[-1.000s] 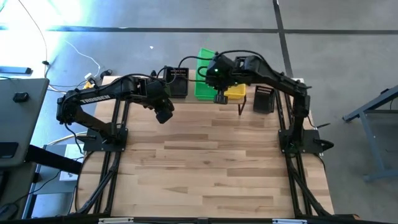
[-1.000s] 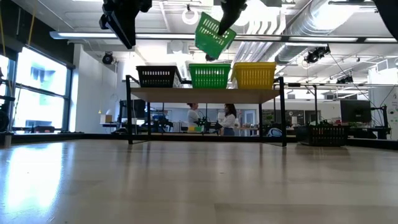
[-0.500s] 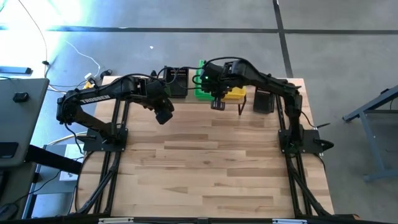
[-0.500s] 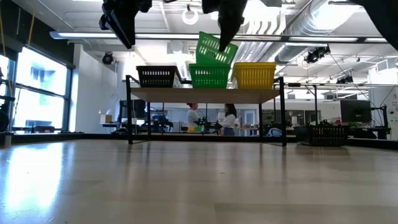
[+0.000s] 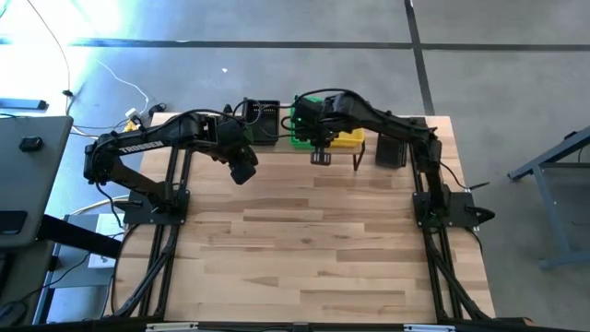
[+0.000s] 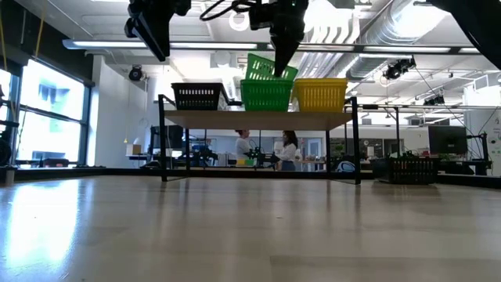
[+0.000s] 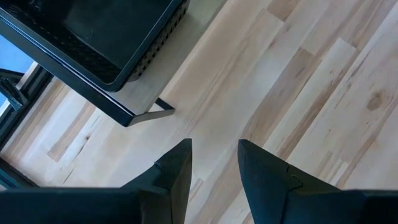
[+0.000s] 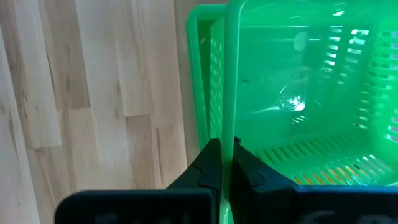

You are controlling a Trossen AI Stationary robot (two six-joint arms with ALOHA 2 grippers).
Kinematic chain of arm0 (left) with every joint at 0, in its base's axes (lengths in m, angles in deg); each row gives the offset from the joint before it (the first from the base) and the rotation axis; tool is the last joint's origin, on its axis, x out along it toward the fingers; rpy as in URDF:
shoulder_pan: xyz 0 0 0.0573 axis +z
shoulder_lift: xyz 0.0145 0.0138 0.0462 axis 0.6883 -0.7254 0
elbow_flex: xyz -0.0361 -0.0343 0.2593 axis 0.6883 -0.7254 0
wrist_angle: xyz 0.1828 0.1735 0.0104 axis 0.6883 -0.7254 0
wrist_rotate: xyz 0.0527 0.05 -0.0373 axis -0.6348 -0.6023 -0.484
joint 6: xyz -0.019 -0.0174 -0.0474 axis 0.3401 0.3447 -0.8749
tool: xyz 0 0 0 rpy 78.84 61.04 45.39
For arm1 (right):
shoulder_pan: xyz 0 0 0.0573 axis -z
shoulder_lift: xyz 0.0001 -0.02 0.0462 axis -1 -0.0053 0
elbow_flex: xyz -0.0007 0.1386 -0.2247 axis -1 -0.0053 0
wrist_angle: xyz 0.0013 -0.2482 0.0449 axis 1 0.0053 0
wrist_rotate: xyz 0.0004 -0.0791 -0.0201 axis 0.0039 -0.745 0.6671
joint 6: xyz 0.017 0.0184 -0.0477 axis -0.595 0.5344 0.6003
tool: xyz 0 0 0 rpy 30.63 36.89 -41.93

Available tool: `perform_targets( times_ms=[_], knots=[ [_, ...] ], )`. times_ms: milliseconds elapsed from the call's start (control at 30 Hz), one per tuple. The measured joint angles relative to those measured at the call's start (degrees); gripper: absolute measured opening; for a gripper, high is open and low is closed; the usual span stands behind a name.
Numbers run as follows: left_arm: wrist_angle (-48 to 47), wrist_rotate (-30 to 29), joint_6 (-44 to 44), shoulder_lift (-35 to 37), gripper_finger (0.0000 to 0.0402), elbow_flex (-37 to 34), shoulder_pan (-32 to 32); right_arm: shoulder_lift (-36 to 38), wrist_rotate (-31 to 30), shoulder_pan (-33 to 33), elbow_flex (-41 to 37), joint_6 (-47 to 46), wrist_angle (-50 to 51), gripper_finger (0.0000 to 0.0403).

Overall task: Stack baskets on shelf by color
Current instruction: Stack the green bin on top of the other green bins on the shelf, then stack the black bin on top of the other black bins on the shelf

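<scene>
Slotted green plastic basket [image 6: 270, 69] sits tilted in another green basket [image 6: 264, 95] on the wood-topped shelf [image 6: 258, 119]. Right pincer [image 8: 222, 163] reaches down, clenched on its rim. Left pincer [image 7: 213, 163] hangs released over the surface [image 5: 323, 240].

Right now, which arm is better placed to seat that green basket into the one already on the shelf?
The right. Its gripper is shut on the rim of the tilted green basket, directly over the green basket on the shelf. The left gripper hangs open and empty beside the black basket.
</scene>
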Motion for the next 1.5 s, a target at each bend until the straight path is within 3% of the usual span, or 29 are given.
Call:
perform_targets(
  times_ms=[367,633,833,1000,1300,1500],
  knots=[
    [0.0,0.0,0.0,0.0,0.012,0.0,0.0,-0.1,-0.3,0.0,0.0,-0.4,-0.4,0.0005],
    [0.0,0.1,1.5,0.0,0.012,0.0,0.0,-0.1,-2.4,0.0,0.0,-2.9,-3.5,0.0081],
    [0.0,0.1,3.1,0.0,0.012,0.0,0.0,-0.1,0.8,-0.4,2.4,-5.5,-4.6,0.0117],
    [0.0,0.1,3.8,0.0,0.012,0.0,0.0,0.0,0.5,-0.8,6.6,-8.6,-4.9,0.0122],
    [0.1,0.5,6.7,0.0,0.012,0.0,0.0,4.9,-1.2,0.1,5.9,-18.1,-4.2,0.0122],
    [0.2,1.0,10.8,0.0,0.012,0.0,0.0,7.6,-7.9,0.2,5.9,-24.3,1.3,0.0122]
  ],
)
